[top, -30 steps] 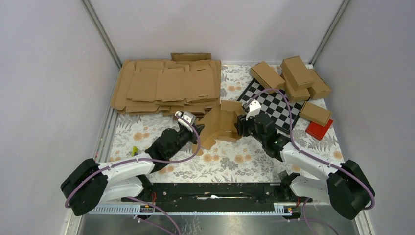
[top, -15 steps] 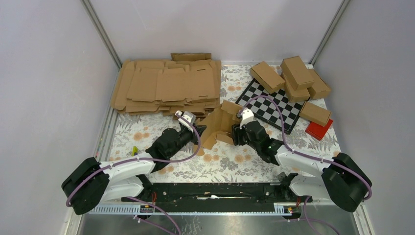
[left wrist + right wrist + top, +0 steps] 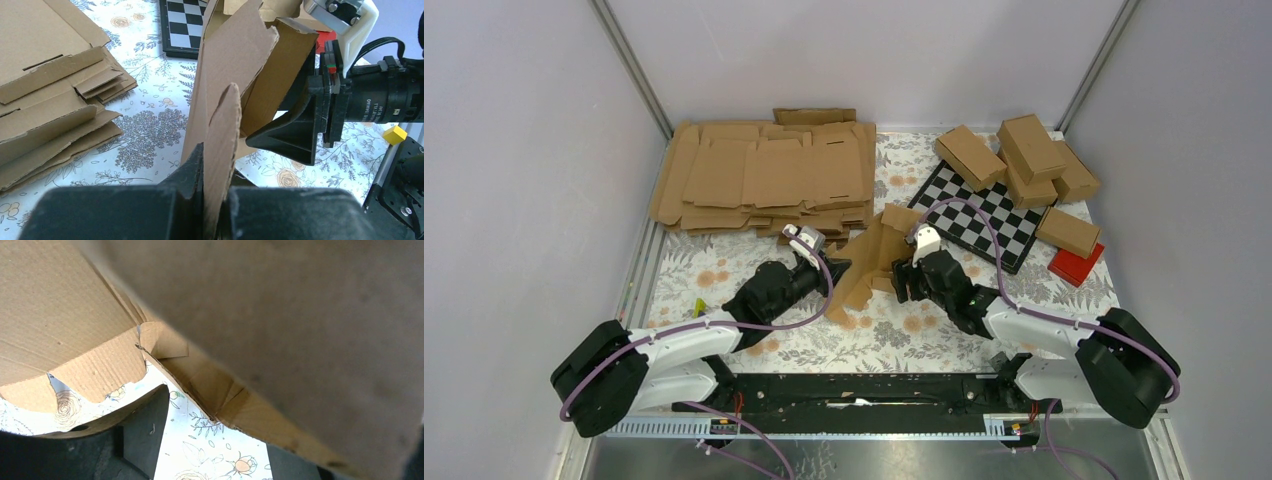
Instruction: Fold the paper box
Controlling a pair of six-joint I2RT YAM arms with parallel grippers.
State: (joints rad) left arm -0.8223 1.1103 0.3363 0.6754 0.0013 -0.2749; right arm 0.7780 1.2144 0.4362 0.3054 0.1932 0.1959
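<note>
The paper box [image 3: 871, 253] is a brown cardboard sheet, partly folded and standing up between my two grippers at the table's middle. My left gripper [image 3: 832, 270] is shut on one rounded flap of it, seen edge-on between the fingers in the left wrist view [image 3: 220, 165]. My right gripper [image 3: 902, 277] is open, its fingers [image 3: 145, 430] spread wide and set against the box's right side; cardboard panels [image 3: 280, 330] fill most of the right wrist view. The left wrist view shows the right gripper [image 3: 295, 132] pressing at the box's far side.
A stack of flat cardboard sheets [image 3: 764, 175] lies at the back left. A checkerboard mat [image 3: 984, 215] lies at the back right with several folded brown boxes [image 3: 1024, 150] and a small red box [image 3: 1076, 264] beside it. A small yellow block [image 3: 395, 134] lies near the front.
My right gripper has moved lower and nearer, pushing against the box. The box has been squeezed narrower and stands more upright. My left gripper has held its grip, nearly still.
</note>
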